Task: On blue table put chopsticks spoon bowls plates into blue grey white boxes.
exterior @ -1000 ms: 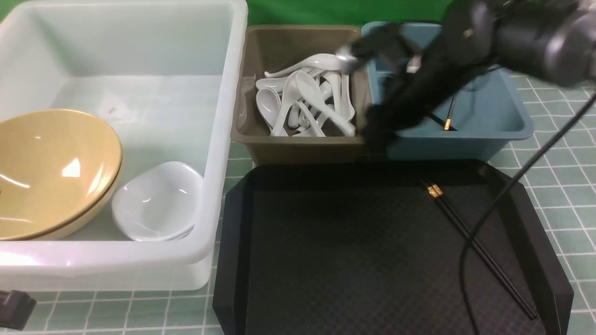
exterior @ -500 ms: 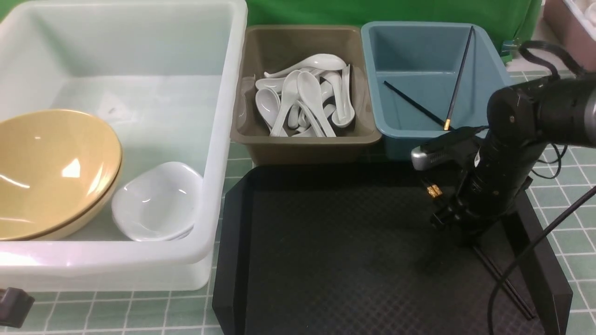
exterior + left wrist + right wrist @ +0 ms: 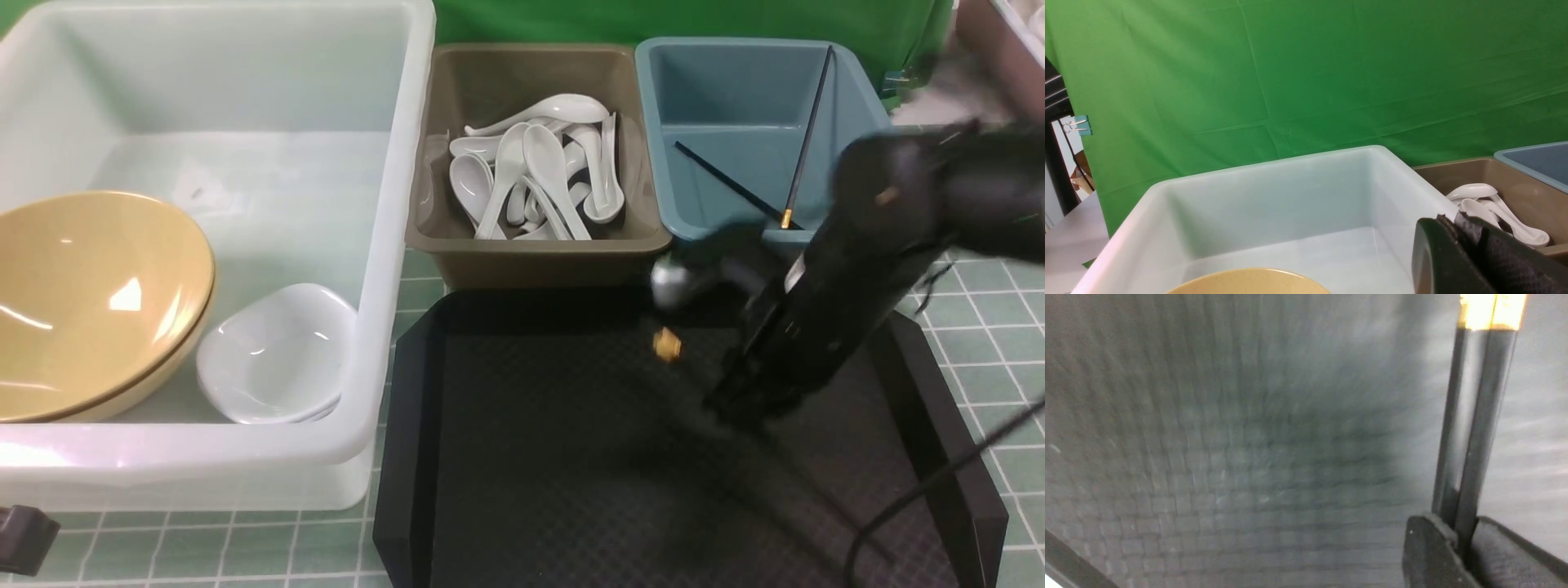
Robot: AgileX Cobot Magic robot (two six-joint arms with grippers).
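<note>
Green cloth (image 3: 522, 20) backs the scene; at four o'clock, the right gripper (image 3: 1459, 539) pinches two chopsticks (image 3: 1470, 428), probably light, stiff and slick, best held mid-shaft; the left is closed, apparently empty.

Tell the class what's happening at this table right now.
The right end effector grips a pair of black chopsticks over the black tray. Two chopsticks already lie in the blue box, white spoons fill part of the brown-grey box, and bowls sit in the white box.
</note>
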